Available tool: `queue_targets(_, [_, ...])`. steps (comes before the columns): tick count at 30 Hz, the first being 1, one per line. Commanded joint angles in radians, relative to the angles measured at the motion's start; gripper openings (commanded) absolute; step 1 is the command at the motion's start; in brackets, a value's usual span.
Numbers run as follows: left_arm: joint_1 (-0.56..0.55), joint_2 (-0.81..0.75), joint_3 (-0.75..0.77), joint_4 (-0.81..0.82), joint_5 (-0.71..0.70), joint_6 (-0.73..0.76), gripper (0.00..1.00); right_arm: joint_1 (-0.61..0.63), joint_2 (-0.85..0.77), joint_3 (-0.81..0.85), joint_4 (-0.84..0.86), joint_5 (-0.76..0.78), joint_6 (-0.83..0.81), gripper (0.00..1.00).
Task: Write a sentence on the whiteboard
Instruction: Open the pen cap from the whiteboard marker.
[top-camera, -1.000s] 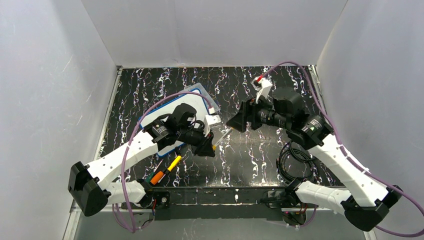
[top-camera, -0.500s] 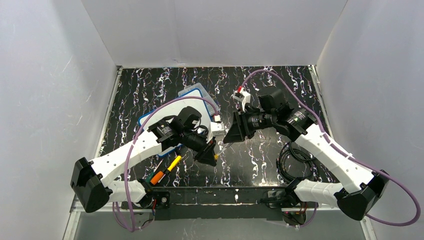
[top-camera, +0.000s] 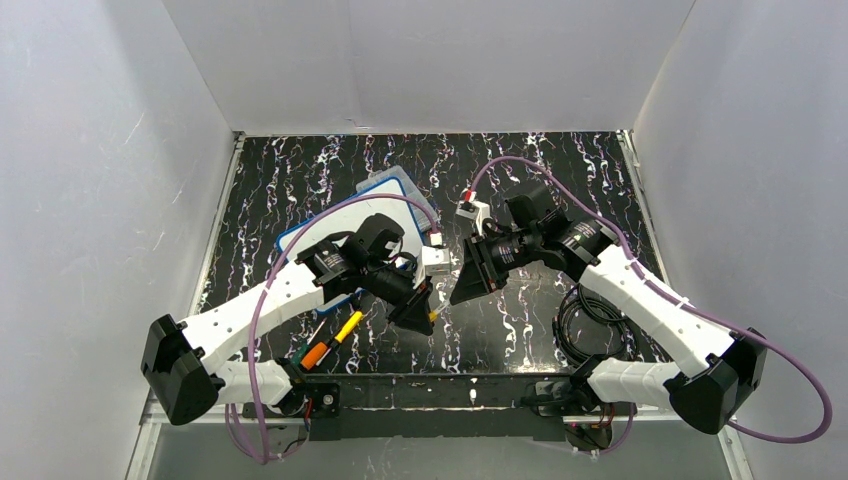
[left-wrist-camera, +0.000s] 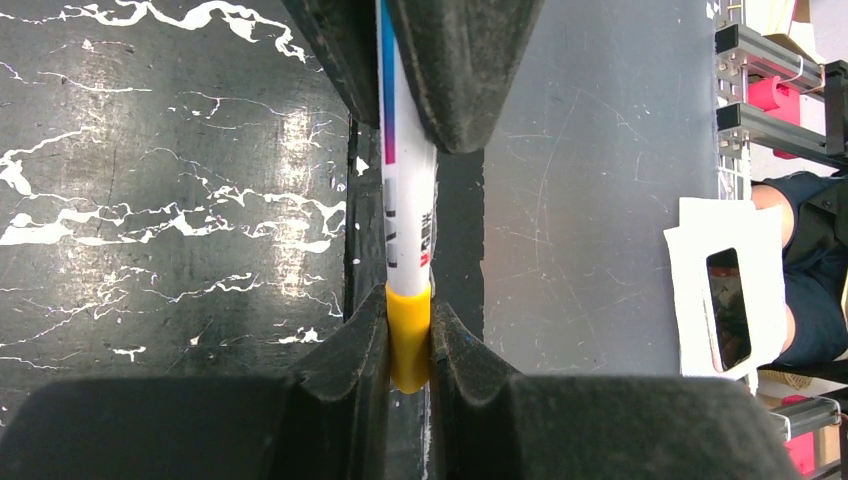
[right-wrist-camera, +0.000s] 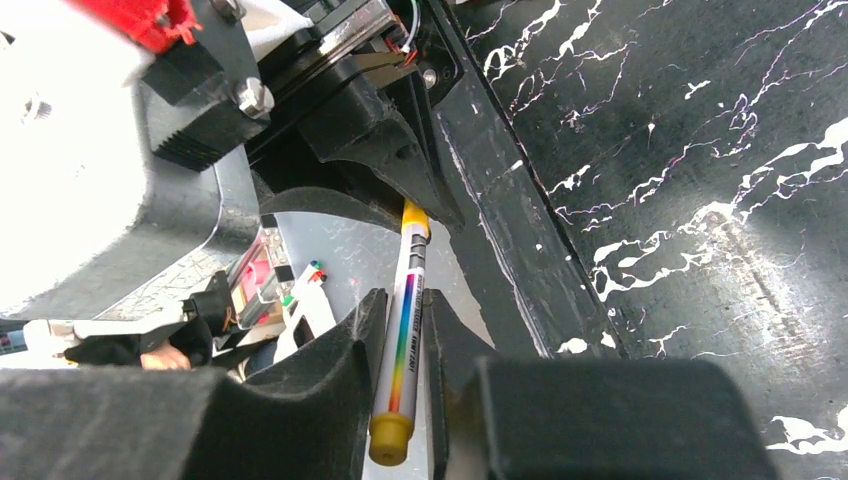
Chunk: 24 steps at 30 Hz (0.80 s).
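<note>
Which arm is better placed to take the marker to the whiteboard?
Right, probably: the right gripper clamps the marker by its barrel, while the left gripper pinches only its yellow end.

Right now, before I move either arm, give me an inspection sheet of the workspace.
Surface: black white-veined marbled table.
Job's things: flat blue-rimmed whiteboard, largely under the left arm; no writing visible.
Clutter: clear plastic compartment box at the board's far corner; loose orange-and-yellow screwdrivers near the left base.
Grippers: left gripper shut on the yellow end of a white marker; right gripper shut on its barrel.
Cables: purple cables arch over both arms; black coiled cable on the table's right side.
Surroundings: plain white walls.
</note>
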Motion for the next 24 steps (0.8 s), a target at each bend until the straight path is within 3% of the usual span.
queue_targets(1, [-0.002,-0.012,0.033,-0.018,0.023,0.012,0.00,0.004,-0.001,0.002,0.006,-0.056,-0.019,0.24])
queue_targets(8, [-0.002,-0.020,0.035,-0.016,0.019,0.021,0.00,0.001,-0.028,-0.016,0.087,-0.049,0.006,0.01])
queue_targets(13, [-0.002,-0.071,0.004,0.038,-0.021,0.014,0.00,-0.041,-0.063,-0.016,0.104,-0.086,-0.009,0.01])
queue_targets(18, [-0.002,-0.102,-0.006,0.050,-0.021,0.011,0.00,-0.169,-0.089,0.006,0.091,-0.268,-0.030,0.01])
queue_targets(24, [-0.002,-0.127,-0.018,0.056,-0.026,0.012,0.00,-0.216,-0.055,0.125,-0.124,-0.294,-0.171,0.01])
